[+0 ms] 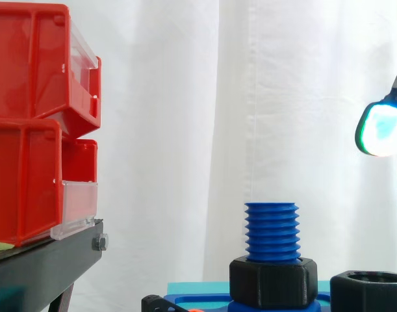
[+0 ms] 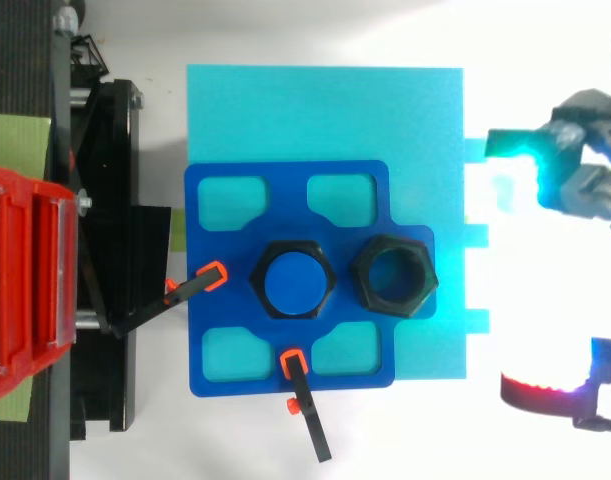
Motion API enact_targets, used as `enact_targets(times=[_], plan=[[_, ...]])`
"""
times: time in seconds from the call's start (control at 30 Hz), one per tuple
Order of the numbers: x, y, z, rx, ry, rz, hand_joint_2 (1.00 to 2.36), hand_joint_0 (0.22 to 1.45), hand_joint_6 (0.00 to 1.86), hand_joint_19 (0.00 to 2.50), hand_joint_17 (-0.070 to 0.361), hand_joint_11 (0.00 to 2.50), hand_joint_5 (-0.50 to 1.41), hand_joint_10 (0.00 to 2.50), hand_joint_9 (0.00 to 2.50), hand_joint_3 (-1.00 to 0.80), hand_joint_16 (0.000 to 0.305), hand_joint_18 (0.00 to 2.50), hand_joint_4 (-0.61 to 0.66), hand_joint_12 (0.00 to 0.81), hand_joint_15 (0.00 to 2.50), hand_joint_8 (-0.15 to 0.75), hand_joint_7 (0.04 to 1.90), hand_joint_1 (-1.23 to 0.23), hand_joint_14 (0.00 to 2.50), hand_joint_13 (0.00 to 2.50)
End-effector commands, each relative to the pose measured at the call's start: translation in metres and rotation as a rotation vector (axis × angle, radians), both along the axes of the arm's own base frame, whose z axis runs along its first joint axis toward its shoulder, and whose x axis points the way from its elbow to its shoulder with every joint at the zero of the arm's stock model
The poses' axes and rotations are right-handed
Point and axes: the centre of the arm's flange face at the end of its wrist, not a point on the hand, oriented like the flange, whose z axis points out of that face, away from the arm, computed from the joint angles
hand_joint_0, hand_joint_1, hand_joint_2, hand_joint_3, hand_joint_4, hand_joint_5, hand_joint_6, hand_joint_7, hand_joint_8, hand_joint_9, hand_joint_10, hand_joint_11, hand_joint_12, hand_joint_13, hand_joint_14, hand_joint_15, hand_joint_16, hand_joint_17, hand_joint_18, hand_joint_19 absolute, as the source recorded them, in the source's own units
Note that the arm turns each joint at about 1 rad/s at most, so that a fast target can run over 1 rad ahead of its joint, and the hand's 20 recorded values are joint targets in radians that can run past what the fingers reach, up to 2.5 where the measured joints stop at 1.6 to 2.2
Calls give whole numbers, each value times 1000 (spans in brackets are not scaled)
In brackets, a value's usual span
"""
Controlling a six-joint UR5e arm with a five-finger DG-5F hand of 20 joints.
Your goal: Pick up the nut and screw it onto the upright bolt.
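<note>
Hand: robot hand (image 2: 590, 185) relaxed, glowing pads (image 1: 382, 130) spread wide, grasping nothing; it hovers right of the work, higher than the bolt's top.
Clamps: two black bar clamps with orange tips (image 2: 200, 285) grip the blue cut-out plate (image 2: 215, 340), likely to stop it turning under screwing.
Bolt: blue threaded plastic bolt (image 1: 271, 231) stands upright in a black hexagonal collar (image 1: 273, 281), its upper thread bare.
Nut: loose black hexagonal plastic nut (image 2: 393, 277) lies flat on the plate, bore upward, just right of the bolt.
</note>
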Motion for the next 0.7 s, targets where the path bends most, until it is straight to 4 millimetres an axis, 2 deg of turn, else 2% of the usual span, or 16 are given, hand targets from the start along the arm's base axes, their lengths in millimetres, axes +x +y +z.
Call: enact_targets(times=[0.0,0.07,0.2,0.37,0.67], plan=[[4,13,-8,-8,6,11,1000,451,502,0,88,45,-244,2,365,-500,39,0,225,343,0,302,792,-472,0,157],[10,21,-17,-26,20,14,1000,445,502,0,90,46,-244,2,364,-500,40,0,227,346,0,305,797,-487,0,158],[22,35,-31,-28,32,22,1000,415,502,0,99,47,-257,0,322,-500,44,0,220,375,0,291,795,-646,0,145],[33,46,-34,-28,35,22,1000,396,502,0,110,69,-278,2,251,-500,49,0,213,395,0,282,786,-717,0,112],[35,45,-35,-61,53,21,1000,402,502,0,111,56,-280,0,215,-500,49,0,206,397,0,277,782,-738,0,103]])
